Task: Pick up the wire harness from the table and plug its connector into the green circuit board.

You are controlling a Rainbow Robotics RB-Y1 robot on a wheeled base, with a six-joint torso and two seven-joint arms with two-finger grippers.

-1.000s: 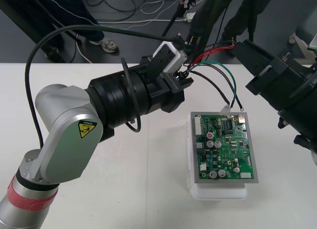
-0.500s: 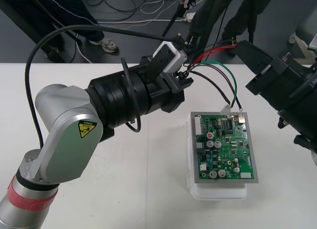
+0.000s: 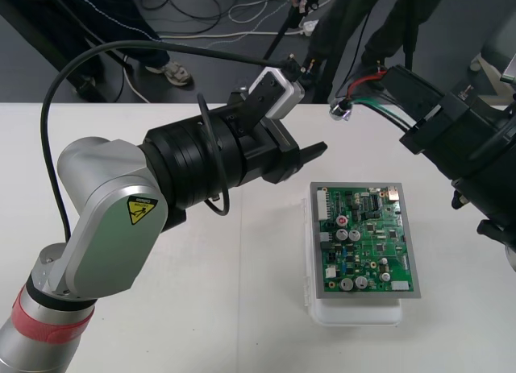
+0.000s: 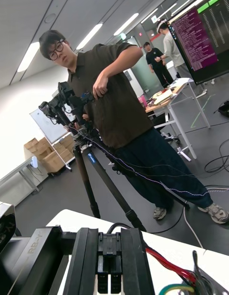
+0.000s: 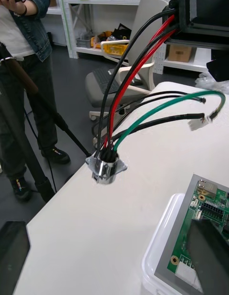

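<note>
The wire harness hangs in the air from my right gripper [image 3: 385,76], which is shut on its red and black wires [image 3: 367,89] above the table's far edge. Its round metal socket [image 3: 340,109] dangles free at the low end of the wires. In the left wrist view the socket [image 5: 106,165] hovers over the table, and loose wire ends [image 5: 196,122] curl toward the board. My left gripper [image 3: 313,151] stands open just left of the harness, holding nothing. The green circuit board [image 3: 364,240] lies on its white base [image 3: 359,312] below both grippers.
The table's far edge [image 3: 201,105] runs just behind the grippers, with dark floor and cables beyond it. A thick black cable [image 3: 89,63] loops over my left arm [image 3: 113,228]. Bare table lies left of the board and in front of it.
My left gripper has opened and let go of the socket. The harness has swung up and to the right, now hanging from the right gripper alone, which has closed further.
</note>
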